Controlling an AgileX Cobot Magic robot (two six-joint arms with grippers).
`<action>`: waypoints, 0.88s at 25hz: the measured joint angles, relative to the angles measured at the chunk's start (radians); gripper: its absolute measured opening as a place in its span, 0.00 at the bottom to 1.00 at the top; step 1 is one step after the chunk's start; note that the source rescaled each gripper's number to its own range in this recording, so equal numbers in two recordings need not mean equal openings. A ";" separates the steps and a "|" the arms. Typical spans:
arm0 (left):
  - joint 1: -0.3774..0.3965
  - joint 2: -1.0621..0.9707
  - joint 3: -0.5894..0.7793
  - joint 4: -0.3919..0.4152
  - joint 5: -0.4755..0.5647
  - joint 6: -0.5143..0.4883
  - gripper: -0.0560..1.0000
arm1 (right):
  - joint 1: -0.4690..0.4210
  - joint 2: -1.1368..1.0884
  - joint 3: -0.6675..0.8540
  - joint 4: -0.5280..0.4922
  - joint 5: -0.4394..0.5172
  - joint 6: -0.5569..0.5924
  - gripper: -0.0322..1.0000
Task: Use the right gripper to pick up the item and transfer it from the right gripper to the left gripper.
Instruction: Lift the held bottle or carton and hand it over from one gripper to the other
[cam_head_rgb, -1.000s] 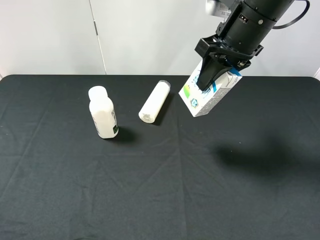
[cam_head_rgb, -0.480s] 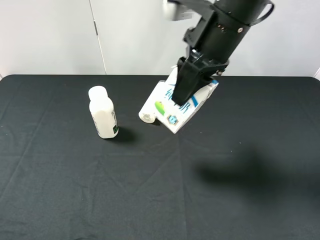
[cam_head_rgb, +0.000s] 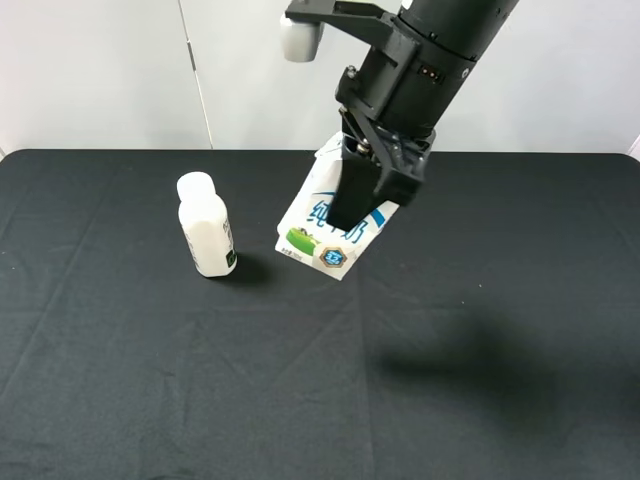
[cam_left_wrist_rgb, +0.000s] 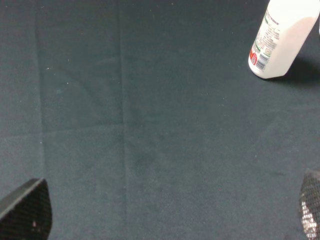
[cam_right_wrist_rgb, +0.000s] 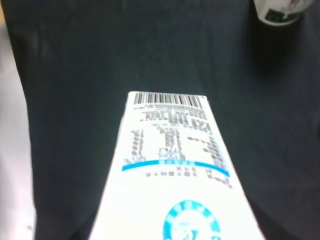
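Observation:
My right gripper (cam_head_rgb: 357, 196) is shut on the item (cam_head_rgb: 322, 228), a white carton with blue-green print, and holds it tilted above the middle of the black table. The carton fills the right wrist view (cam_right_wrist_rgb: 172, 170), barcode end pointing away from the camera. The left gripper does not show in the exterior high view. In the left wrist view the left gripper (cam_left_wrist_rgb: 170, 215) is open and empty, its fingertips (cam_left_wrist_rgb: 27, 210) wide apart high over bare cloth. It is far from the carton.
A white capped bottle (cam_head_rgb: 205, 226) stands left of the carton; it also shows in the left wrist view (cam_left_wrist_rgb: 280, 40) and the right wrist view (cam_right_wrist_rgb: 280, 10). The carton hides the white tube. A black cloth covers the table (cam_head_rgb: 480, 400).
My right gripper has carried the carton leftward, from the back right to over the table's middle, in front of the white tube. The bottle has not moved.

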 joint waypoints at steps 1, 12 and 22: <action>0.000 0.000 0.000 -0.002 0.000 0.000 0.97 | 0.000 0.000 0.000 0.000 0.000 -0.031 0.08; 0.000 0.076 -0.067 -0.003 0.010 0.009 0.97 | 0.000 0.000 0.000 -0.006 -0.001 -0.331 0.08; -0.030 0.461 -0.208 -0.006 0.062 0.193 0.97 | 0.000 0.000 0.000 -0.006 -0.048 -0.358 0.08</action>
